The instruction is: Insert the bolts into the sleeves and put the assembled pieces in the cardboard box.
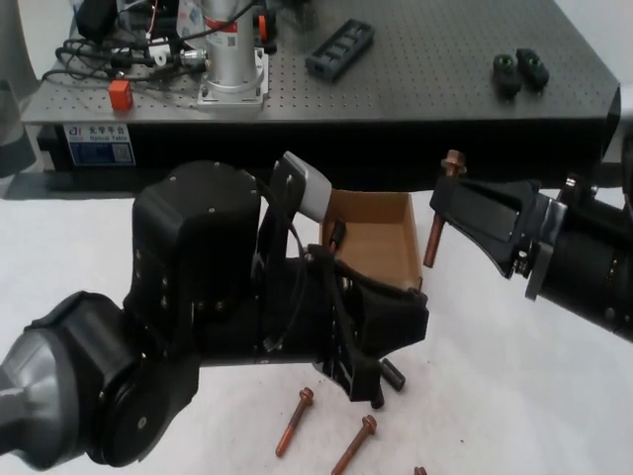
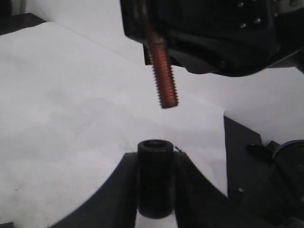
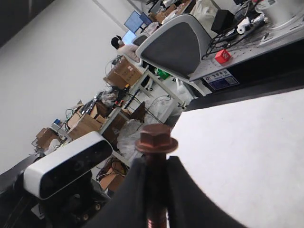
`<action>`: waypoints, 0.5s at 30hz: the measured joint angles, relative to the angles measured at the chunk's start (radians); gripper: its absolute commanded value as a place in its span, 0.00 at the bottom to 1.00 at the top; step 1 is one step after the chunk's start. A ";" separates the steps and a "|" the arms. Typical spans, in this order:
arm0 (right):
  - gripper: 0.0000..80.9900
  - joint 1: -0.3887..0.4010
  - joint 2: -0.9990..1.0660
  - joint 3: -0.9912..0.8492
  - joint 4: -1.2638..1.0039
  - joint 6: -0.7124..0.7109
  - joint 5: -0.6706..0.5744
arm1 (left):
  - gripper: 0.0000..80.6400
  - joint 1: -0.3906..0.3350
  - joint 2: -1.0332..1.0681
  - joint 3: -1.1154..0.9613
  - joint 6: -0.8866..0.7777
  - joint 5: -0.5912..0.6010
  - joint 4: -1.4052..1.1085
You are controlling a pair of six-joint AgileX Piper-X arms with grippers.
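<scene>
**One:** Sleeve [image 2: 155, 180] stood clamped in our left gripper [image 2: 155, 164]. Where was the bolt [image 2: 161, 71]?

**Two:** Pinched in our right gripper [image 3: 154, 166], tip just above the sleeve, not touching. We judged insertion in hand: align, then lower. The cardboard box [image 1: 409, 247] sat just beyond the left gripper.

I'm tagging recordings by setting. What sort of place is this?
Probably a robotics lab or workshop: a perforated breadboard table carrying hardware, stacked cardboard boxes, and monitors farther back.

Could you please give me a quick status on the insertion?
Left tool shut on sleeve. Right tool shut on bolt. Bolt tip above sleeve mouth, not in. Nothing between them.
</scene>
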 measured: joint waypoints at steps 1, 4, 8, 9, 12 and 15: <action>0.05 0.000 0.000 0.000 0.000 0.000 -0.004 | 0.01 0.000 0.000 0.002 -0.008 0.011 -0.012; 0.05 0.000 0.000 0.000 0.002 0.000 -0.018 | 0.01 0.000 0.000 0.005 -0.026 0.012 -0.034; 0.05 0.000 0.000 0.000 0.020 -0.009 -0.033 | 0.01 0.000 0.000 0.005 -0.026 0.012 -0.048; 0.05 0.000 0.000 0.000 0.030 -0.016 -0.034 | 0.01 0.000 0.000 0.005 -0.030 0.010 -0.052; 0.05 0.000 0.000 0.001 0.050 -0.026 -0.039 | 0.01 0.000 0.000 0.005 -0.041 0.010 -0.064; 0.05 0.002 0.000 0.001 0.055 -0.030 -0.042 | 0.01 0.000 0.000 0.005 -0.048 0.010 -0.074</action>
